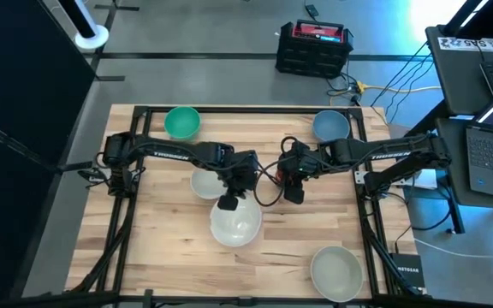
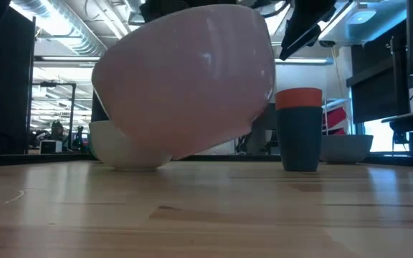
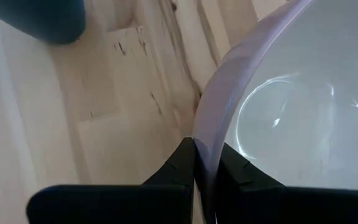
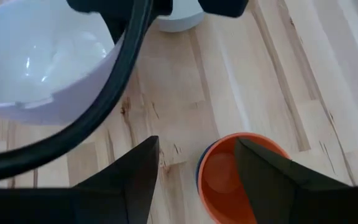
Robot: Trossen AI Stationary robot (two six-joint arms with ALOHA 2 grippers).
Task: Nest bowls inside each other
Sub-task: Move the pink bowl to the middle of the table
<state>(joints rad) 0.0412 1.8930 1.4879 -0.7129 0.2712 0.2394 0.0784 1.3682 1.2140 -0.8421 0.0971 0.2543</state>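
Note:
A large whitish bowl (image 1: 234, 224) hangs tilted over the middle of the table, with my left gripper (image 1: 228, 203) shut on its rim. Just behind it, a medium white bowl (image 1: 204, 182) sits on its base under the left arm. To their right, a small red cup nested in a dark blue one (image 2: 299, 129) stands upright. My right gripper (image 4: 197, 180) hovers open above that cup (image 4: 235, 177), touching nothing. A green bowl (image 1: 181, 122) sits at the far left and a light blue bowl (image 1: 330, 126) at the far right. A second large whitish bowl (image 1: 336, 272) rests near the front right. My left gripper pinches the large bowl's rim (image 3: 205, 146) on its far side, with one finger (image 3: 238, 171) inside the bowl and one (image 3: 179, 165) outside. The fingers slant down from the table's left. The bowl hangs tilted below them (image 2: 185, 79), lifted clear of the table.
Black frame rails (image 1: 229, 109) run along the table's edges. Bare wood lies at the front left and front middle (image 1: 161, 265). The right arm's cable (image 4: 104, 93) hangs between the two grippers.

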